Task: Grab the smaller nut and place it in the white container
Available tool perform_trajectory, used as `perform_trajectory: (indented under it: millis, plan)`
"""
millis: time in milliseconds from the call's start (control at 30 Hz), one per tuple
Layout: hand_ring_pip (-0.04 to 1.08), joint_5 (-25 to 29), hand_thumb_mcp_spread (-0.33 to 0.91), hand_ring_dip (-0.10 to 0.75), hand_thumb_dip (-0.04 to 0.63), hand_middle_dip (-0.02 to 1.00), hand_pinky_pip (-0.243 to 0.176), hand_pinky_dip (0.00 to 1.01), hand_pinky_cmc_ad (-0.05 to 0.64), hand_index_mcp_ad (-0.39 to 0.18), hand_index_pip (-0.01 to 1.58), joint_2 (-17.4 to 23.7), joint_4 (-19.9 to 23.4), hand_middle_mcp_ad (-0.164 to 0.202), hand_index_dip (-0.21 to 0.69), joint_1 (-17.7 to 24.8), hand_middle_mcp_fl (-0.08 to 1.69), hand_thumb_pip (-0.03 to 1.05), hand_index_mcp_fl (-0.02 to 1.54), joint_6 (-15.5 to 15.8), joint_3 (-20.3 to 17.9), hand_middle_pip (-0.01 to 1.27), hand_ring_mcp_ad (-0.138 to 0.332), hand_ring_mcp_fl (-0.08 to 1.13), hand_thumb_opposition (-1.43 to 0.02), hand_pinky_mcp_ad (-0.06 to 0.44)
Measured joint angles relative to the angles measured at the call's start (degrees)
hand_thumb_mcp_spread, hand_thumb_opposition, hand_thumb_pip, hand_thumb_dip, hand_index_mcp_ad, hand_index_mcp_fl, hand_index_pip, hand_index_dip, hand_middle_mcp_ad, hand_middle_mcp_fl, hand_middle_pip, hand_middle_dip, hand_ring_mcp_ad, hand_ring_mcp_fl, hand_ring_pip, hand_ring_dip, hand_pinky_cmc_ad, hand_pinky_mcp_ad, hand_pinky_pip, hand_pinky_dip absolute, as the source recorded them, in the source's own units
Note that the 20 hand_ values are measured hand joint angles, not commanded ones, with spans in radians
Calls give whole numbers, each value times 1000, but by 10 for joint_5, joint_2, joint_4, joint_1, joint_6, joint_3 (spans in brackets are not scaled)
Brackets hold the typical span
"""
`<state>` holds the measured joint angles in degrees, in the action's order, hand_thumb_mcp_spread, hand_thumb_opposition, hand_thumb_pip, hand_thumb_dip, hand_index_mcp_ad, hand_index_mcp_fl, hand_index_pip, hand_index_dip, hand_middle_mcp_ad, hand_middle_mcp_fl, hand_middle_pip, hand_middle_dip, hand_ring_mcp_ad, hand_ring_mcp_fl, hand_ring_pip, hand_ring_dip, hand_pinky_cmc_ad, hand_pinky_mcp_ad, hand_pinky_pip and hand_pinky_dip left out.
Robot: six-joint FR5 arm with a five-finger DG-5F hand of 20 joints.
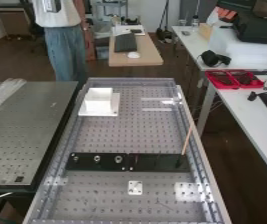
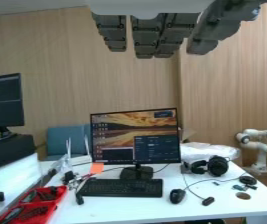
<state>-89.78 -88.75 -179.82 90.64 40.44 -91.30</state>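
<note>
Robot hand [image 2: 147, 37] of dark grey segments: its fingers hang straight and slightly spread in the wrist view, where a black-framed monitor [image 2: 135, 132] and black keyboard [image 2: 120, 187] also appear. The high view has the smaller round metal nut [image 1: 75, 158] (easy to overlook) on a flat black bar [image 1: 104, 167], beside the larger metal nut [image 1: 97, 159]. Farther along the perforated grey metal table [image 1: 110, 135] sits the boxy white container [image 1: 99, 101].

Keyboard [image 2: 120, 188] and mouse [image 2: 177, 196] in front of a monitor [image 2: 120, 129], headphones [image 2: 217, 166] and red tray [image 2: 54, 204], all on a white desk [image 2: 120, 209].
</note>
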Motion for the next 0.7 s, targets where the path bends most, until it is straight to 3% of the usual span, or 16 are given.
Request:
perform_trajectory:
  millis: [67, 167, 200, 233, 300, 433, 567, 700]
  plan:
    - [0, 0, 0, 14, 5, 28, -10, 17, 47, -23, 7, 0, 0, 30, 10, 0, 5, 2, 7, 0, 0, 12, -10, 3, 2, 51]
    - [2, 0, -5, 14, 0, 24, -12, 24, 47, -14, 7, 0, -2, 17, 14, 0, 3, 19, 7, 2, 1, 12, -12, 3, -12, 35]
    - [0, -1, 24, 14, 0, 28, -12, 24, 47, -14, 7, 0, -2, 16, 17, 0, 10, 101, 7, 2, 1, 19, -14, 3, -58, 37]
    - [5, -1, 91, 14, 9, 24, -10, 65, 47, -17, 3, 0, -2, 16, 37, 0, 7, 250, 3, 2, 1, 31, -14, 3, -164, 49]
    - [12, -1, 178, 17, 23, 49, -28, 168, 91, -24, 3, 0, -3, 16, 93, 0, 5, 318, 3, 3, 1, 54, -12, 7, -305, 98]
    - [40, -2, 182, 23, 14, 110, -59, 305, 234, -51, 23, 0, -5, 19, 173, 0, 12, 346, 3, 3, 2, 91, 24, 7, -557, 215]
    - [44, -2, 180, 37, 14, 141, -93, 384, 298, -52, 38, -1, -6, 21, 230, 0, 9, 368, 7, 2, 3, 108, 79, 3, -653, 262]
    - [51, -2, 180, 37, 16, 143, -87, 415, 332, -52, 38, -2, -6, 21, 239, 0, -28, 377, 7, 2, 3, 108, 75, 2, -665, 297]
